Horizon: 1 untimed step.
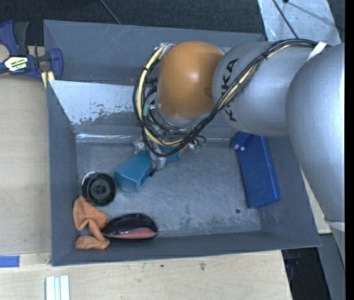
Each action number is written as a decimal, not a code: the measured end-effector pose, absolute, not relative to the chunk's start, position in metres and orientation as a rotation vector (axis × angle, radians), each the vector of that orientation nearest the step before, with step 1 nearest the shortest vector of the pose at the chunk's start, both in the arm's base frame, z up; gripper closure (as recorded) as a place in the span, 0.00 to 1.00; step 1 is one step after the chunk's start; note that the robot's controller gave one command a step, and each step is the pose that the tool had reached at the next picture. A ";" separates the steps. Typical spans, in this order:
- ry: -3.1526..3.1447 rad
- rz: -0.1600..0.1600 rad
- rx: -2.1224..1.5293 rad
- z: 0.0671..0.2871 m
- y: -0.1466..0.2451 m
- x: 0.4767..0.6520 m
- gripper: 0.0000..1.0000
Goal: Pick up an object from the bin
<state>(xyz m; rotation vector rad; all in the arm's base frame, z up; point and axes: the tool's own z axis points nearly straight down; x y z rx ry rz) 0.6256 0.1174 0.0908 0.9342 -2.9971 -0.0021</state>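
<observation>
Grey sheet metal forms the bin: a flat, dull floor with scuffs and specks, and sloped walls that carry scratches on the far side. The silver arm enters from the right. Its casing is smooth and rounded. A glossy orange cover, dome-shaped, sits on the wrist, and black and yellow cables loop around the left of the dome.

The claw hangs below the dome, low over the far-left part of the floor. It meets the light blue block at the block's upper right end. A strip of the same blue shows just beyond the claw on the right. Whether the claw is wide, narrow or clamped on the block cannot be told, because the dome and the cables cover it from above.

The light blue block is a matte, box-shaped solid with flat faces and sharp edges. It lies at a slant, with its lower left end toward the near-left corner.

Other contents:
- A dark blue box, long and flat, against the right wall, well apart from the claw.
- A black round part, ring-like, just beside the block's lower end.
- A crumpled orange cloth in the near-left corner.
- A black oval object, glossy, with a pink-red band, touching the cloth.
</observation>
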 end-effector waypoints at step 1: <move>-2.999 -0.001 0.932 0.102 0.117 0.626 1.00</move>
